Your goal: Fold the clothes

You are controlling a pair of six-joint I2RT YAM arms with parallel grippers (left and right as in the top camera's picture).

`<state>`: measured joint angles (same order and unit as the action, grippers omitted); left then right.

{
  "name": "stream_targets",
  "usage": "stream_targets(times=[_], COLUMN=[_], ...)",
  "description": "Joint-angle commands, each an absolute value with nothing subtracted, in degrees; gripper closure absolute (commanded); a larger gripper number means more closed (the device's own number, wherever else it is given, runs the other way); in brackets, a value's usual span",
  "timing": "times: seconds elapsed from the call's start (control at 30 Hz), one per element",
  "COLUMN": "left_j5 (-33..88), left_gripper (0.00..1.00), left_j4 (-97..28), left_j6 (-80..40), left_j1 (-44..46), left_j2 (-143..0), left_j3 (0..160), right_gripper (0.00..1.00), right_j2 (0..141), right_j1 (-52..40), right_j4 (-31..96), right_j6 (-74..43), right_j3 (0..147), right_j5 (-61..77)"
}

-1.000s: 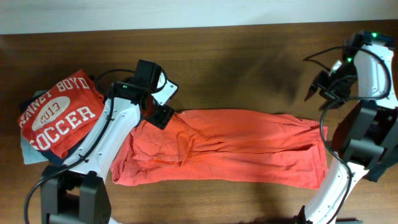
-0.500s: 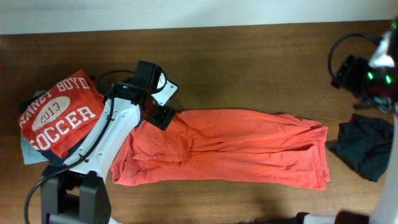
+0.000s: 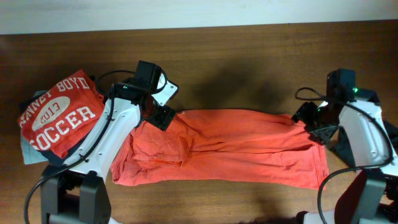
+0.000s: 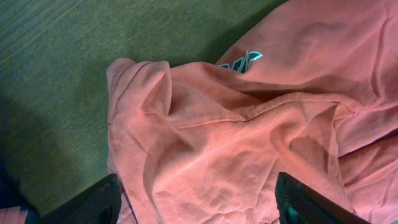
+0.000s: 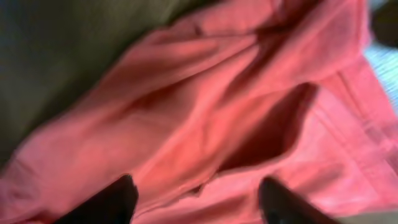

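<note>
An orange-red garment (image 3: 230, 146) lies spread lengthwise across the wooden table, wrinkled, with a small teal logo in the left wrist view (image 4: 244, 61). My left gripper (image 3: 160, 116) is open just above the garment's upper left corner; its fingers straddle rumpled cloth (image 4: 205, 199). My right gripper (image 3: 311, 127) is open over the garment's upper right end, where folds and a dark opening show blurred in the right wrist view (image 5: 199, 124). A folded red "Soccer" shirt (image 3: 59, 112) lies at the far left.
A dark garment (image 3: 392, 134) peeks out at the right edge behind my right arm. A pale grey cloth (image 3: 28, 149) lies under the red shirt. The table's far edge meets a white wall (image 3: 186, 12).
My right arm has swung down from the far right corner onto the garment's right end, now covering most of the dark garment. My left arm has barely moved.
</note>
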<state>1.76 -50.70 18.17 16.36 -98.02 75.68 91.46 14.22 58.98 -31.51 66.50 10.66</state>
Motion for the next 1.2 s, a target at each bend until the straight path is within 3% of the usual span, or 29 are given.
stream_targets(times=[0.0,0.33,0.43,0.5,0.57,0.6,0.63,1.17], left_j5=[2.6,2.6,2.6,2.6,2.6,2.6,2.6,2.6], left_gripper=[0.21,0.21,0.21,0.21,0.2,0.2,0.2,0.2], left_j4=[-50.7,-50.5,-50.5,-50.5,-50.5,-50.5,-50.6,-50.6], left_j6=[17.6,17.6,17.6,17.6,17.6,17.6,17.6,17.6], left_j1=[16.3,16.3,16.3,16.3,16.3,16.3,16.3,16.3], left_j2=[-97.5,-97.5,-97.5,-97.5,-97.5,-97.5,-97.5,-97.5], left_j3=[75.2,75.2,75.2,75.2,75.2,75.2,75.2,75.2], right_gripper=[0.39,0.41,0.47,0.57,0.75,0.91,0.96,0.96], right_j2=[90.4,98.5,101.0,102.3,102.5,102.1,101.7,92.9], right_j1=[16.8,23.0,23.3,23.3,23.3,23.4,23.4,23.4], right_j4=[56.1,51.9,51.1,50.9,50.9,51.5,52.0,64.8], right_j6=[-35.1,-35.4,-35.5,-35.5,-35.4,-35.4,-35.3,-27.8], right_j3=[63.7,62.9,62.9,62.9,62.9,63.1,63.4,65.9], right_j5=[13.5,11.8,11.6,11.4,11.4,11.4,11.2,4.6])
